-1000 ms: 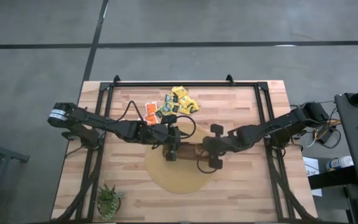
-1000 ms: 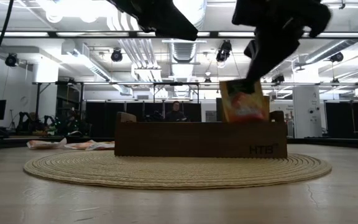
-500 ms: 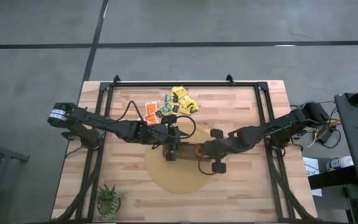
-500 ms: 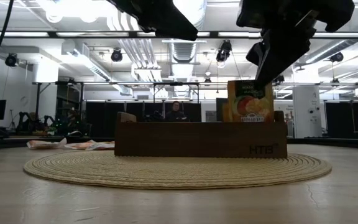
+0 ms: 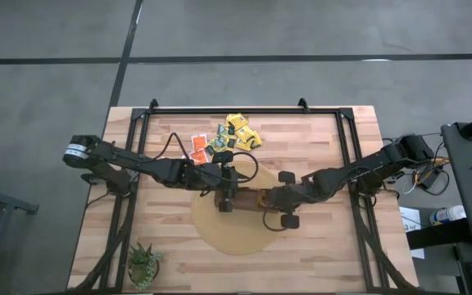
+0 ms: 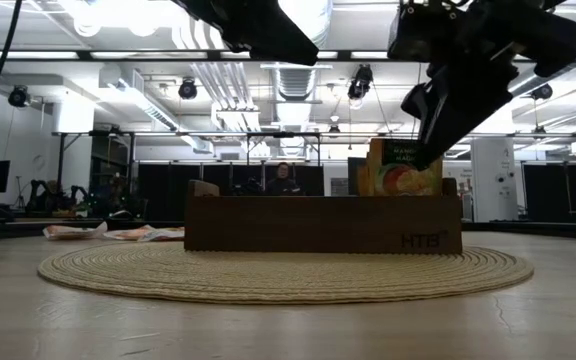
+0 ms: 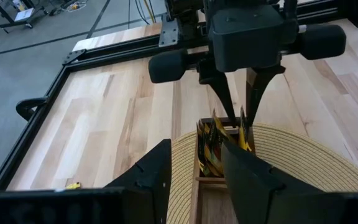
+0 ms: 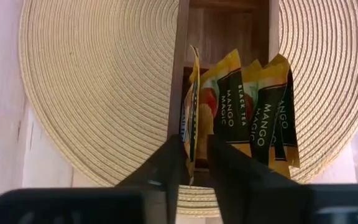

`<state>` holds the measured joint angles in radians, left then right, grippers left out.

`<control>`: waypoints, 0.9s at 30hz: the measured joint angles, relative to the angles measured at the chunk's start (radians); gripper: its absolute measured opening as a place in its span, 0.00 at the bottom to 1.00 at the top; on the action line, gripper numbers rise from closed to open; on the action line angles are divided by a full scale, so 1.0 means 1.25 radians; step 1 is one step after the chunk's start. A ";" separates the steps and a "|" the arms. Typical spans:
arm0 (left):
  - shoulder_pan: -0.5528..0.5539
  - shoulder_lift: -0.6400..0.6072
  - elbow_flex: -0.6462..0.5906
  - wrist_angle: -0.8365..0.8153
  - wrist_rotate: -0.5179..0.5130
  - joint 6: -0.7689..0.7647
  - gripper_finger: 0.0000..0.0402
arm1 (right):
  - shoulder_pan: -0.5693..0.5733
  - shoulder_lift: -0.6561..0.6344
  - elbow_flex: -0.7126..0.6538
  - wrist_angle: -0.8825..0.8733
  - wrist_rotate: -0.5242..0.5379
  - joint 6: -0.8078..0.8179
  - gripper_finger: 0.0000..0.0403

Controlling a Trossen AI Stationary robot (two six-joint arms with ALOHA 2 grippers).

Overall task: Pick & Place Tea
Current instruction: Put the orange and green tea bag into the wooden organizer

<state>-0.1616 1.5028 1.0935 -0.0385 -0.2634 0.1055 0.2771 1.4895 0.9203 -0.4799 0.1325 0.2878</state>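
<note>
Since a second ago, the right end effector [image 6: 430, 128] has carried its mango black tea sachet [image 6: 401, 168] lower, so that we now see only the sachet's upper part above the wall of the dark-brown compartmented box [image 6: 323, 222], standing upright at the end of the box nearer the right arm. In the right wrist view the fingers [image 8: 169, 167] sit to either side of the edge-on sachet [image 8: 192, 112], slightly parted; we cannot tell whether they still pinch it or have just let go. Beside it in the same compartment stand more yellow-and-dark sachets [image 8: 253, 112], upright and fanned a little.

Our left end effector [image 7: 194, 171] hovers over the other end of the box, fingers spread and holding nothing; in the high view it [image 5: 228, 199] appears over that end, above the round woven mat [image 5: 228, 233].

Loose tea sachets [image 5: 224, 139], orange, yellow and dark, lie in a heap on the wooden surface [image 5: 318, 246], towards its far edge, right by the mat. A small potted plant [image 5: 143, 264] stands at the near corner on the left arm's side.
</note>
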 joint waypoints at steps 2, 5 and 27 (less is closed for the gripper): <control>0.000 0.000 0.000 0.000 0.000 0.000 0.34 | 0.000 0.000 0.000 -0.001 -0.001 -0.006 0.27; 0.000 0.000 0.000 0.000 0.000 0.000 0.34 | 0.000 -0.005 0.018 -0.013 -0.002 -0.023 0.34; 0.000 0.000 0.000 -0.001 0.000 0.000 0.34 | -0.010 0.049 0.039 -0.032 0.097 -0.048 0.31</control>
<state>-0.1613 1.5028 1.0935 -0.0402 -0.2634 0.1051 0.2645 1.5506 0.9685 -0.5200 0.2536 0.2278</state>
